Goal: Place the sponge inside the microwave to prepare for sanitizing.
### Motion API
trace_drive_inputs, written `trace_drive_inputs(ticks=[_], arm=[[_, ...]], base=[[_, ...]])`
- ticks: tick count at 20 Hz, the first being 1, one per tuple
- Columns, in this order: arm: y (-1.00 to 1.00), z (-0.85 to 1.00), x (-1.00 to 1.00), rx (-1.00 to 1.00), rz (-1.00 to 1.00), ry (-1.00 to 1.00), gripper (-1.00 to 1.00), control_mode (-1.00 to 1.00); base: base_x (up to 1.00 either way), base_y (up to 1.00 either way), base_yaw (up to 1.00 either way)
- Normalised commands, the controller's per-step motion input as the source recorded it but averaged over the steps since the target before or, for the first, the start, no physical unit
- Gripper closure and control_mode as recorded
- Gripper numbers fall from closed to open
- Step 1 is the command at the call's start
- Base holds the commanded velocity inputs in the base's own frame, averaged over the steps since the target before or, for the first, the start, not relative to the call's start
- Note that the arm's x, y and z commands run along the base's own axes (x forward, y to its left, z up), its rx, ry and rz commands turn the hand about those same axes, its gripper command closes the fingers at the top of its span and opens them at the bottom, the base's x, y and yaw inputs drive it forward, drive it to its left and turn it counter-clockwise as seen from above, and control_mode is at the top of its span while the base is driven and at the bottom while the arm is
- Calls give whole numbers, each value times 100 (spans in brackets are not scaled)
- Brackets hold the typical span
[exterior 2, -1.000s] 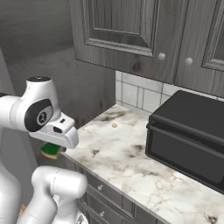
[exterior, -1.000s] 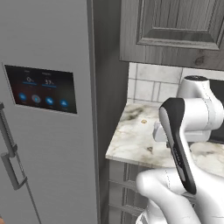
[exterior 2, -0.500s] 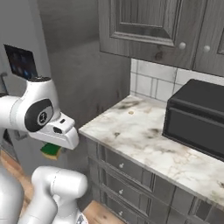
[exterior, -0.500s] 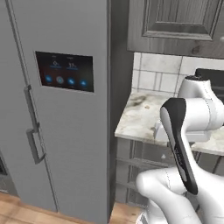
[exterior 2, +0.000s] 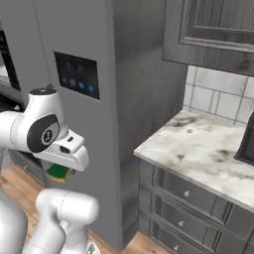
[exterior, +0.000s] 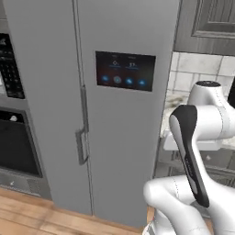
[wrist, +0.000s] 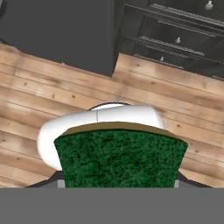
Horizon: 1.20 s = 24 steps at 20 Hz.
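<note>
Item: sponge [wrist: 120, 158], clamped in my fingers, apparently low beside my base over the wooden floor [wrist: 39, 96]; handling: hold firm, carry level toward the microwave keypad [exterior: 10, 69] at far left.

Even, soft rendered light, faint shadows, no glare; pictures slightly blurred, perhaps from low resolution.

Sponge [wrist: 120, 158]: dark green, coarse speckled face, tan edge along the top. Floor [wrist: 39, 94]: light brown wood planks. Refrigerator [exterior: 124, 114]: plain grey, with a black panel [exterior: 125, 70] bearing blue icons. Counter [exterior 2: 198, 146]: white marble with grey-brown veining. Wall tiles [exterior 2: 218, 96]: off-white squares. Cabinets [exterior 2: 213, 25]: dark grey wood grain.
</note>
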Motion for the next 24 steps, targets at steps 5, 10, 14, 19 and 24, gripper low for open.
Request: trace_drive_inputs(ticks=[5,10,14,19,24], arm=[[0,0,0,0,0,0,100,100],[0,0,0,0,0,0,100,100],[0,0,0,0,0,0,100,100],[0,0,0,0,0,0,100,100],[0,0,0,0,0,0,100,100]], base=[[1,100,0],[11,100,0],[16,100,0],[25,100,0],[28,100,0]])
